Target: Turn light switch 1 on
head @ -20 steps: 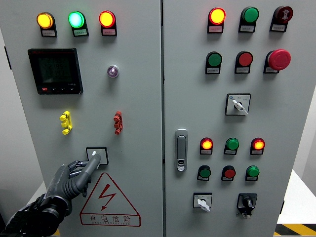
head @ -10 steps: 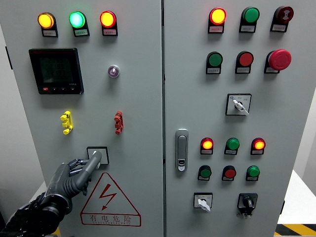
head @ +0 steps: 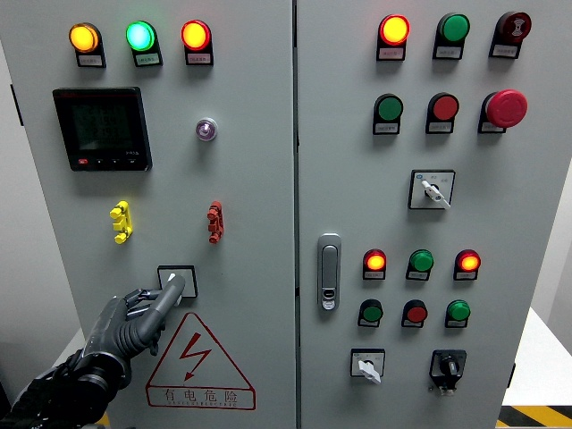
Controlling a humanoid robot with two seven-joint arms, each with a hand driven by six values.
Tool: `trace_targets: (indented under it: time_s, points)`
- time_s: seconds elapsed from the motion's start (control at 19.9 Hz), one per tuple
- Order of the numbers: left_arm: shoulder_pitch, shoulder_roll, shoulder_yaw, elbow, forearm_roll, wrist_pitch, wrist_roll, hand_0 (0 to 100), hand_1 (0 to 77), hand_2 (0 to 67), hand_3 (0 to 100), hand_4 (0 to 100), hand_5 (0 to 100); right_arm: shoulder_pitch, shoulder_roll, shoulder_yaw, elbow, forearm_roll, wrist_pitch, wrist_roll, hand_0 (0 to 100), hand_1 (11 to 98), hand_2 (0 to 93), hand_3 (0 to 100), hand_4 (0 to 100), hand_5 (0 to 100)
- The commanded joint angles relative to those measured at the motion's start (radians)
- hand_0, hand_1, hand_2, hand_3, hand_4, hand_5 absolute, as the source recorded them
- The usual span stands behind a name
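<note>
Grey left hand [head: 134, 320], other fingers curled, presses forefinger on switch [head: 177, 281].

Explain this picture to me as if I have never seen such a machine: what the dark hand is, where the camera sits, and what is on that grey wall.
The view comes from a camera on a humanoid robot's head, facing a grey electrical cabinet with two doors. The dark jointed thing at the lower left is the robot's left hand; its pointing finger reaches the small square switch above a red lightning warning triangle. The hand holds nothing, and the other fingers are curled. The right arm is not visible.

On the left door are three lit lamps in orange, green and red, and a dark display screen. The right door carries a door handle, more round lamps and buttons, a big red mushroom button and rotary knobs.
</note>
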Motion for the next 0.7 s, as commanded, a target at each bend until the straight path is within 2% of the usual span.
trace_targets:
  time_s: [0.0, 0.05, 0.25, 0.6, 0.65]
  points:
    - [0.000, 0.000, 0.000, 0.000, 0.000, 0.000, 0.001, 22, 47.3, 48.9, 95, 100, 98, 0.000, 0.0004, -0.001, 0.000, 0.000, 0.000, 0.000, 0, 20.0, 0.0, 20, 19, 11]
    - [0.000, 0.002, 0.000, 0.000, 0.000, 0.000, 0.001, 25, 47.1, 48.9, 95, 100, 98, 0.000, -0.0011, -0.001, 0.000, 0.000, -0.002, 0.000, 0, 20.0, 0.0, 20, 19, 11]
    - [0.000, 0.002, 0.000, 0.000, 0.000, 0.000, 0.001, 33, 46.2, 48.9, 95, 100, 98, 0.000, 0.0004, -0.001, 0.000, 0.000, -0.002, 0.000, 0, 20.0, 0.0, 20, 19, 10]
    - [-0.004, 0.002, 0.000, 0.002, 0.000, 0.000, 0.003, 38, 45.5, 48.9, 95, 100, 98, 0.000, 0.0004, -0.001, 0.000, 0.000, 0.000, 0.000, 0, 19.0, 0.0, 20, 19, 10]
    - [-0.004, 0.002, 0.000, 0.003, 0.000, 0.000, 0.003, 39, 45.4, 48.9, 95, 100, 98, 0.000, -0.0011, 0.001, 0.000, 0.000, -0.002, 0.000, 0, 19.5, 0.0, 20, 19, 10]
